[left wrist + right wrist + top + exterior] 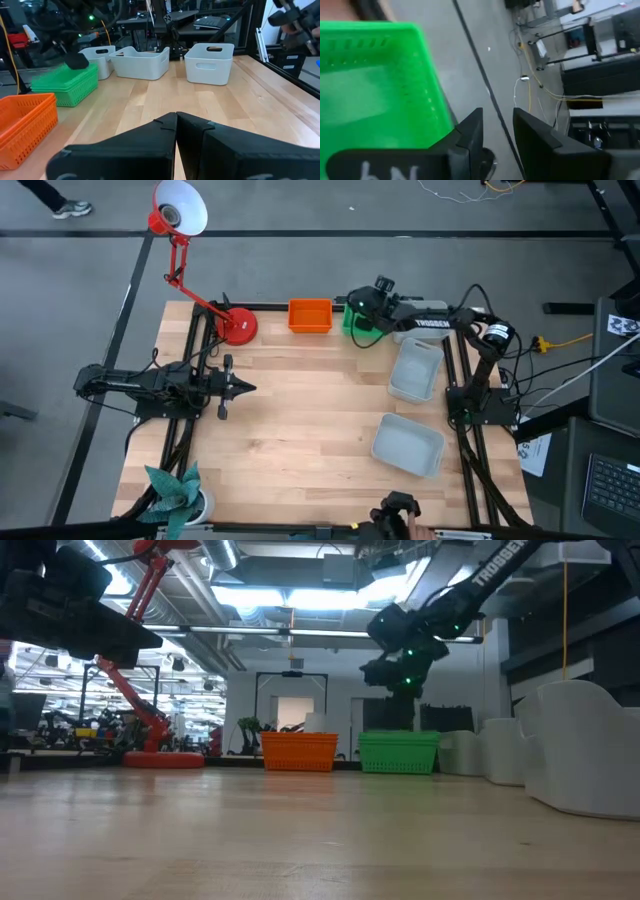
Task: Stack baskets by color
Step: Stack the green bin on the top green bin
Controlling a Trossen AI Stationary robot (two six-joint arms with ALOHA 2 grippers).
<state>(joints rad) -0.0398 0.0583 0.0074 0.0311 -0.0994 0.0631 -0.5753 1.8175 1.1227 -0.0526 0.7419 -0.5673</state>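
I'm hovering the right gripper (pixel 495 145), fingers spread and holding nothing, just above the green baskets (pixel 375 80), since that stack looks complete beneath it.

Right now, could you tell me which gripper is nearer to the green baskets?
Right. The right gripper hangs just above the green baskets at the table's far edge; the left gripper waits well away, over the table's left side.

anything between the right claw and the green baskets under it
Nothing visible. The right claw hangs open in clear air above the green baskets at the table's far edge. The orange baskets sit beside them with a gap, out of the way.
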